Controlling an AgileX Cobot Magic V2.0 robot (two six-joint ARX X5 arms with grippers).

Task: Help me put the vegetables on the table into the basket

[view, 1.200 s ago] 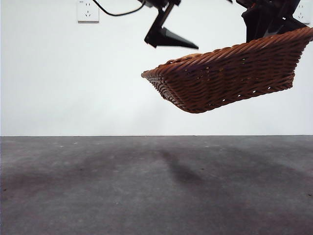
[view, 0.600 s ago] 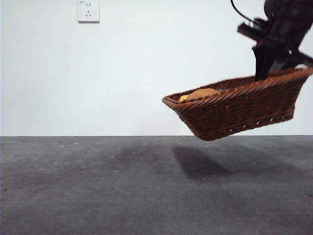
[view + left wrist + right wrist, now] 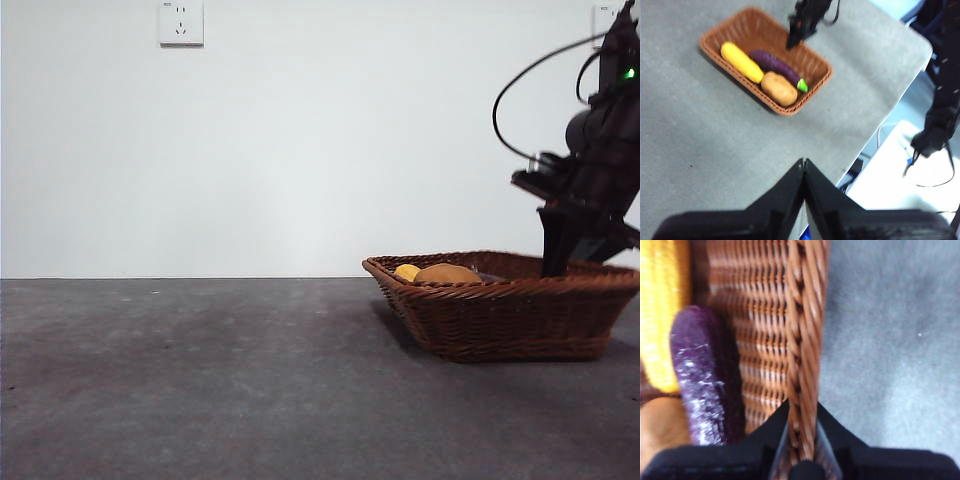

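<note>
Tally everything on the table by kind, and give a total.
Corn: 1
Eggplant: 1
Potato: 1
Basket: 1, holding all three vegetables
Total: 4 things

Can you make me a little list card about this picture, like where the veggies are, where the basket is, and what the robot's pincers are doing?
basket: brown wicker basket, sitting on the grey table
corn: yellow corn, lying inside the basket
eggplant: purple eggplant, in the basket between the corn and the far wall
potato: brown potato, in the basket beside the eggplant's green cap
right pincer: right pincer shut on the basket's rim
left pincer: left pincer shut, empty, up high away from the basket
veggies left on the table: none seen
</note>
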